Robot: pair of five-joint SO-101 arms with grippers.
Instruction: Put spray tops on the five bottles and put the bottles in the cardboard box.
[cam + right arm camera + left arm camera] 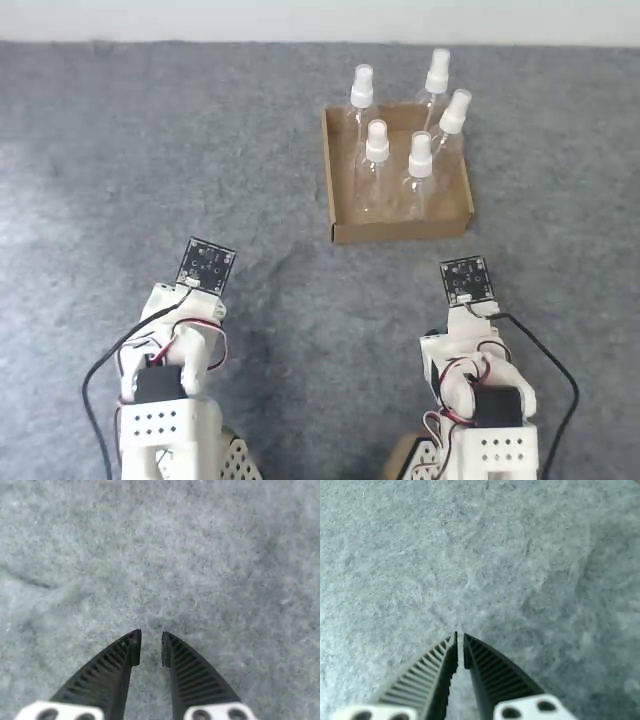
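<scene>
Task looks finished: bottles capped and boxed, arms pulled back.

High view: all five bottles (pixel 377 175) wear white spray tops (pixel 377 142) and stand upright in the cardboard box (pixel 400 230). The rear ones show above its far wall, yet their bases seem to sit inside it, so I judge nothing is left but to stay clear. Both arms are folded at the near edge of the grey desk (pixel 150 150), well apart from the box, with open felt between and to either side. Left wrist view: the left end effector (pixel 460 638) is closed to a hairline slit, holding nothing, over bare felt. Right wrist view: the right end effector (pixel 151 639) has a narrow gap, holding nothing, also over bare felt.
</scene>
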